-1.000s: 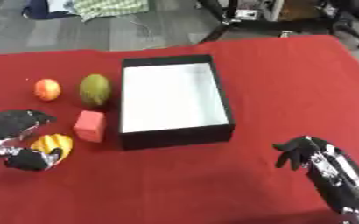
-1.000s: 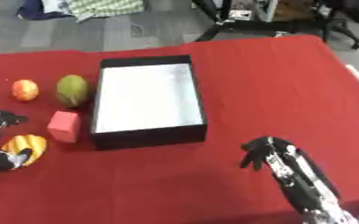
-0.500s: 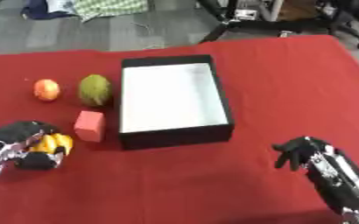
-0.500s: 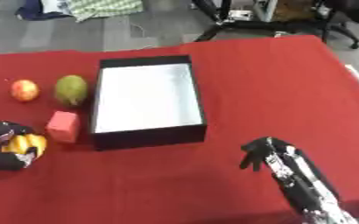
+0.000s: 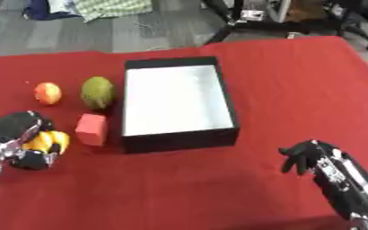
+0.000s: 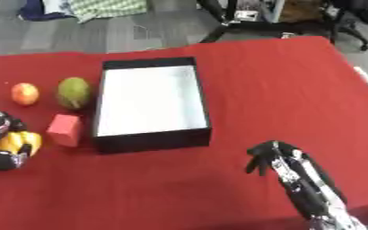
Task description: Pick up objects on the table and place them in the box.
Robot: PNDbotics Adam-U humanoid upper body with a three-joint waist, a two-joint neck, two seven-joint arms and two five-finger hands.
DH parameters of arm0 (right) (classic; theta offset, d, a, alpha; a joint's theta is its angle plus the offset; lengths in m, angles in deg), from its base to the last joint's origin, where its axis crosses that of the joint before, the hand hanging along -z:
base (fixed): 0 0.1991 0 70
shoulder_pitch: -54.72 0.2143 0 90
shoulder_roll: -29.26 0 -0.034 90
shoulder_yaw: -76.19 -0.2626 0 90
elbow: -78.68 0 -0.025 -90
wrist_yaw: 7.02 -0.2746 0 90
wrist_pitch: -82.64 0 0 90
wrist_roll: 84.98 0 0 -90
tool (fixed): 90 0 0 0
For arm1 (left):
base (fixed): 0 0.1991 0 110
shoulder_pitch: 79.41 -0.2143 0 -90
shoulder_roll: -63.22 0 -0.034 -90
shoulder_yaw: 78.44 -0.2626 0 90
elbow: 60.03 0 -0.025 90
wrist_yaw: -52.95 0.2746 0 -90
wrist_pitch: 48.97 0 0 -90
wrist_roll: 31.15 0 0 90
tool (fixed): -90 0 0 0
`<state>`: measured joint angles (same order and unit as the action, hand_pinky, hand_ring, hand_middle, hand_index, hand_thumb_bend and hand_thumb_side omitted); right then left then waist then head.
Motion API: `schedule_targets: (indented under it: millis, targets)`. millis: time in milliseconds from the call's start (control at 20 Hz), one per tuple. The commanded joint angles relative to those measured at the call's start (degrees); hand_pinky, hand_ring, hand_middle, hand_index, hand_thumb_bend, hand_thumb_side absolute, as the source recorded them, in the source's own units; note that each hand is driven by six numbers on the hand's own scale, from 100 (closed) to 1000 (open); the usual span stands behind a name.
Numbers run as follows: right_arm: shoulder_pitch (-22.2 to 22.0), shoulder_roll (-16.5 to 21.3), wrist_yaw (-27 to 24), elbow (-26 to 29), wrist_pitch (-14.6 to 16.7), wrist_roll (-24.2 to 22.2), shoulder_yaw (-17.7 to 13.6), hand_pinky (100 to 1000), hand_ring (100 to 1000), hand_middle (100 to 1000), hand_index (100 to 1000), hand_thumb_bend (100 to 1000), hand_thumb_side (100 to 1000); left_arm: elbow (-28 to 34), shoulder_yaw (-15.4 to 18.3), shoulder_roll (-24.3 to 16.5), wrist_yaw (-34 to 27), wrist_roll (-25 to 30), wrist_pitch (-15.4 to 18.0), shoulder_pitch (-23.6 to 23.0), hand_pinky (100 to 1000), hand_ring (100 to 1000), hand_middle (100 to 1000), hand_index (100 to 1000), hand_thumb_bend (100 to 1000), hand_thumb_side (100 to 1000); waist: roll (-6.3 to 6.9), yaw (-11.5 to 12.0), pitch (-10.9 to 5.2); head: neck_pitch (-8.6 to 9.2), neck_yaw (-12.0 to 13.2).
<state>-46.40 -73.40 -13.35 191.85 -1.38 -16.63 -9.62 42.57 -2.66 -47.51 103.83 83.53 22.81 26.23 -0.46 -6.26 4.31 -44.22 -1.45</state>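
Note:
A black box with a white inside stands open in the middle of the red table. To its left lie a green mango, an orange-red fruit and a pink-red block. At the left edge my left hand has its fingers curled round a ridged yellow thing, low over the cloth. My right hand rests near the lower right with its fingers curled and nothing in them.
The red table ends at a grey floor beyond the box. Chair legs and stands and a heap of cloth are on the floor behind.
My left hand has come down over the ridged yellow thing and its fingers have curled round it. The right hand has barely moved.

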Motion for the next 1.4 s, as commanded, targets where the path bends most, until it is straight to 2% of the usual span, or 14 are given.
schedule_targets:
  millis: [50,200,350,500,700,900,1150,1250,1300,1350,1400]
  targets:
    - [0.00,0.90,0.20,1.41,-0.13,0.27,-0.40,874,494,305,610,100,687,8.18,3.34,-3.82,-2.82,-2.46,-1.46,3.29,571,357,370,570,100,233,0.67,0.09,-1.68,0.10,-0.12]
    - [-0.19,1.06,0.17,1.41,-0.26,0.14,-0.18,874,493,305,610,100,687,11.52,3.11,-5.21,-6.71,-2.59,-2.29,9.71,583,371,385,587,100,237,0.67,-0.07,-1.96,0.10,0.24]
    - [-0.25,1.21,0.03,1.41,-0.38,-0.07,0.08,874,494,305,609,100,688,10.61,-0.95,-4.51,-9.43,0.38,-2.60,17.66,601,394,408,610,100,217,0.62,-0.55,-2.16,0.10,0.74]
    - [-0.11,1.24,-0.27,1.41,-0.45,-0.33,0.34,873,493,305,609,100,684,4.21,-6.61,-0.09,-8.72,4.28,-2.19,25.91,607,406,415,625,100,214,0.38,-1.21,-2.23,0.10,1.03]
    - [0.31,1.01,-0.74,1.41,-0.65,-0.73,0.69,874,493,305,609,100,694,-7.71,-12.18,7.91,-4.11,5.75,0.23,33.12,627,441,446,651,100,204,-0.03,-2.29,-1.94,0.10,1.29]
    - [0.83,0.79,-1.28,1.41,-0.90,-1.19,1.09,874,493,305,610,100,693,-19.96,-14.09,15.30,2.05,3.67,3.23,36.31,648,469,479,681,100,204,-0.36,-3.11,-1.65,0.10,2.02]
    - [1.39,0.67,-1.89,1.41,-1.09,-1.71,1.39,874,494,305,610,100,689,-31.77,-14.36,21.94,6.68,-0.40,7.19,36.69,677,518,533,729,100,210,-0.61,-3.76,-1.43,0.10,2.54]
    - [1.53,0.64,-2.03,1.41,-1.10,-1.83,1.40,875,494,305,610,100,685,-34.24,-14.67,23.35,7.23,-1.98,8.74,36.33,716,570,585,769,100,214,-0.68,-3.86,-1.35,0.10,2.44]
    - [1.59,0.63,-2.08,1.41,-1.10,-1.86,1.40,874,493,305,609,100,685,-35.08,-14.88,23.79,7.41,-2.39,9.41,36.14,771,656,670,834,100,216,-0.69,-3.88,-1.31,0.10,2.39]
    - [1.64,0.62,-2.12,1.41,-1.11,-1.88,1.39,874,493,305,610,100,685,-35.66,-15.13,24.09,7.54,-2.49,9.94,35.98,784,688,705,859,100,266,-0.69,-3.90,-1.28,0.10,2.38]
    - [1.66,0.61,-2.14,1.41,-1.12,-1.88,1.38,874,493,305,609,100,688,-35.88,-15.41,24.24,7.62,-2.37,10.40,35.89,809,741,759,893,132,461,-0.68,-3.90,-1.26,0.10,2.37]
